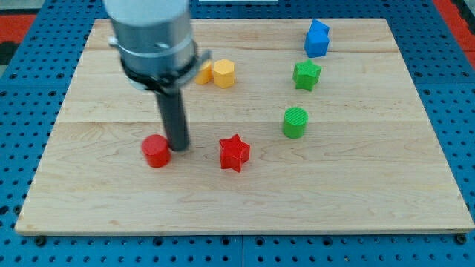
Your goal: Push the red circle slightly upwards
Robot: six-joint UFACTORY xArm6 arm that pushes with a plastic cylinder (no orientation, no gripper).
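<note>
Red circle [156, 151], light and sliding easily on the desk [356, 185], wants pushing from below; the jawless rod's tip [178, 147] sits just right, holding nothing.

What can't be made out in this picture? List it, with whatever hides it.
- Yellow block, camera view: the arm's grey housing covers its left part, so its shape is unclear; a yellow hexagon sits beside it.
- My tip: just right of the red circle; whether they touch cannot be told.
- Arm: cut off by the view's top edge.
- Blue block: exact shape unclear.
</note>
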